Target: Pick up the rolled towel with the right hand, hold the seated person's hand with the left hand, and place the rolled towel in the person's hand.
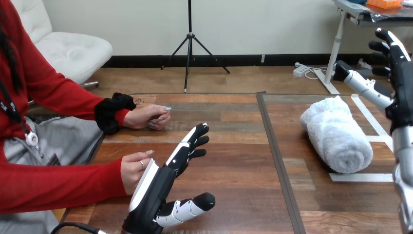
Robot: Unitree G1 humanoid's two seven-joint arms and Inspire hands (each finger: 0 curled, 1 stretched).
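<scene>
A white rolled towel point(336, 132) lies on the table at the right, beside strips of white tape. My right hand point(395, 73) is raised at the right edge, above and to the right of the towel, fingers straight and open, apart from it. My left hand point(168, 178) is low at the left, fingers stretched forward and thumb out to the right, open. The person's nearer hand point(134, 168) rests on the table just left of it, partly behind its back; I cannot tell whether they touch. The person's farther hand point(148, 117) lies on the table behind.
A dark seam point(275, 156) runs front to back down the wooden table between the two halves. White tape strips point(363, 177) mark the towel's place at the right.
</scene>
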